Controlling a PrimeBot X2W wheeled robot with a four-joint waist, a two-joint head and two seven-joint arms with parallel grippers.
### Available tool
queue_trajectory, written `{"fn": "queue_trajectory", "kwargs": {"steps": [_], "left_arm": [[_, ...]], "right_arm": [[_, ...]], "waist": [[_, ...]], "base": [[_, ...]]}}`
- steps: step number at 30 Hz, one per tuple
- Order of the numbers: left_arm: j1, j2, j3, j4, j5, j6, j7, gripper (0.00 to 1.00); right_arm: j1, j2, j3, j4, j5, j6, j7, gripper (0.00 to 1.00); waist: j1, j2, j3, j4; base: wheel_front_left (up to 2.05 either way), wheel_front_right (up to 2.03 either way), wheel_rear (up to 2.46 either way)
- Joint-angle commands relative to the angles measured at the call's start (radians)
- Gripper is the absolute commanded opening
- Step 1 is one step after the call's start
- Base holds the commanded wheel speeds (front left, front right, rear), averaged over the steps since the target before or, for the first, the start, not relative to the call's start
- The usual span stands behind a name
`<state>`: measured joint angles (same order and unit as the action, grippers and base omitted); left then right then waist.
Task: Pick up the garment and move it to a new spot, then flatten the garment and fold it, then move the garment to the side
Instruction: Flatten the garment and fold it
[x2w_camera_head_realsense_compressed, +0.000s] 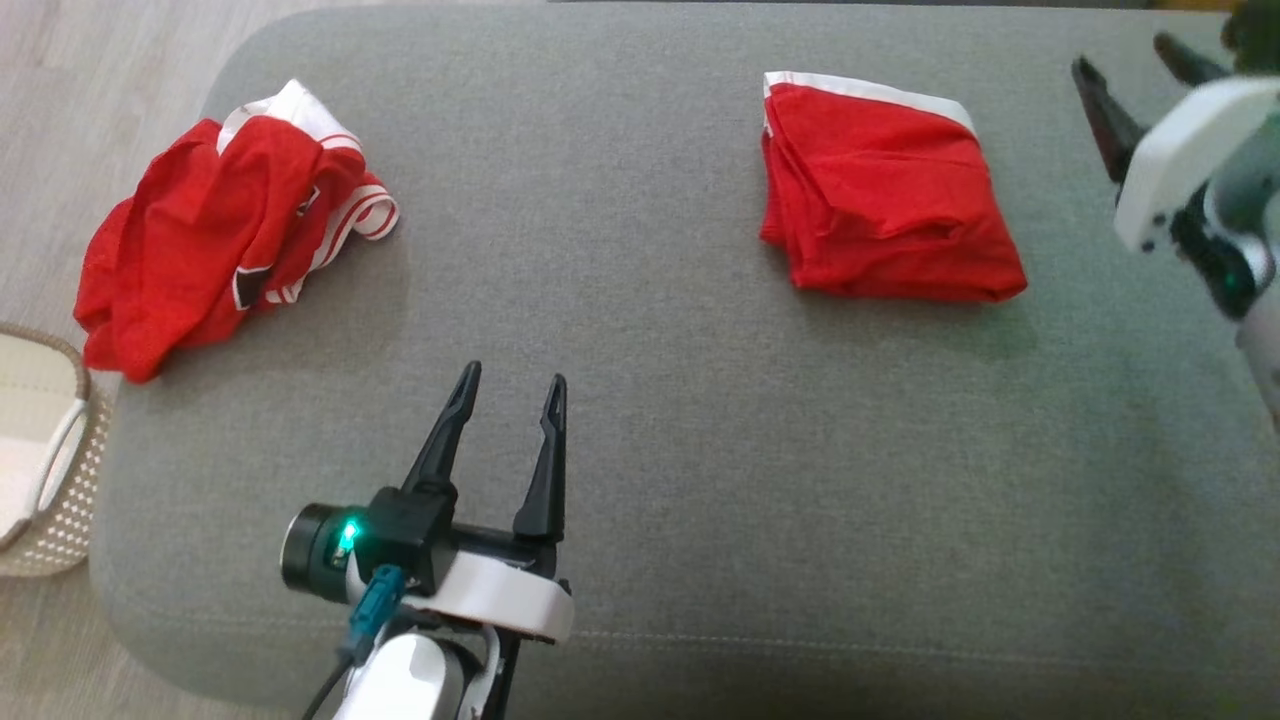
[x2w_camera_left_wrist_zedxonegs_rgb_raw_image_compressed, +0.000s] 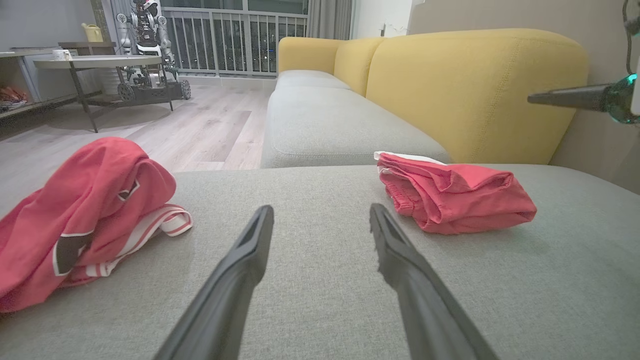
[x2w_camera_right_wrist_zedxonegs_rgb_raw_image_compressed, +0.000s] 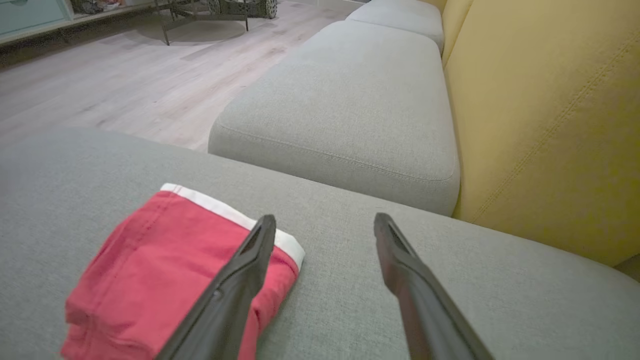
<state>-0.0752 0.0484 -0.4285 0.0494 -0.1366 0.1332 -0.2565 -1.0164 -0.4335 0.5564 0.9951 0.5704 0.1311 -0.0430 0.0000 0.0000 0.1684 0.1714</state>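
Nearest, at six o'clock, the left gripper (x2w_camera_head_realsense_compressed: 513, 375) is being held empty with fingers spread over the grey cushion (x2w_camera_head_realsense_compressed: 640, 450), on which a crumpled red garment (x2w_camera_head_realsense_compressed: 220, 220) is being borne at ten o'clock and the folded garment (x2w_camera_head_realsense_compressed: 885, 195) at one o'clock, the right gripper (x2w_camera_head_realsense_compressed: 1122, 52) being held spread and empty at two o'clock.

Bare cushion (x2w_camera_head_realsense_compressed: 640, 450) lies open between the crumpled garment (x2w_camera_head_realsense_compressed: 220, 230) and the folded garment (x2w_camera_head_realsense_compressed: 885, 195).

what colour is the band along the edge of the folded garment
White, on the red folded garment; clearest in the head view.
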Motion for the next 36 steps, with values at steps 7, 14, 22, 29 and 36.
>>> {"fn": "queue_trajectory", "kwargs": {"steps": [7,14,22,29,36], "left_arm": [[-0.030,0.002,0.024,-0.037,-0.015,0.007,-0.005,1.00],[-0.047,0.002,0.007,-0.034,-0.025,0.007,-0.005,1.00],[-0.037,0.002,0.016,-0.030,-0.022,0.013,-0.005,1.00],[-0.021,0.002,0.022,-0.026,-0.010,0.011,-0.005,1.00],[0.022,0.002,0.062,-0.034,-0.026,0.025,-0.005,1.00]], "right_arm": [[0.098,0.015,-0.019,-0.047,-0.045,0.000,-0.093,1.00],[0.170,0.089,-0.011,-0.018,-0.076,0.000,-0.108,0.00],[0.265,0.186,0.040,-0.055,-0.107,0.000,-0.117,0.00],[0.352,0.236,0.034,-0.132,-0.084,0.000,-0.129,0.00],[0.429,0.219,-0.094,-0.252,-0.163,0.000,-0.209,1.00]], "waist": [[0.0000,0.0000,0.027,0.036],[0.0000,0.0000,0.043,0.076],[0.0000,0.0000,0.030,0.084],[0.0000,0.0000,-0.012,0.061],[0.0000,0.0000,-0.072,0.020]], "base": [[0.00,0.00,0.00],[0.00,0.00,0.00],[0.00,0.00,0.00],[0.00,0.00,0.00],[0.00,0.00,0.00]]}}
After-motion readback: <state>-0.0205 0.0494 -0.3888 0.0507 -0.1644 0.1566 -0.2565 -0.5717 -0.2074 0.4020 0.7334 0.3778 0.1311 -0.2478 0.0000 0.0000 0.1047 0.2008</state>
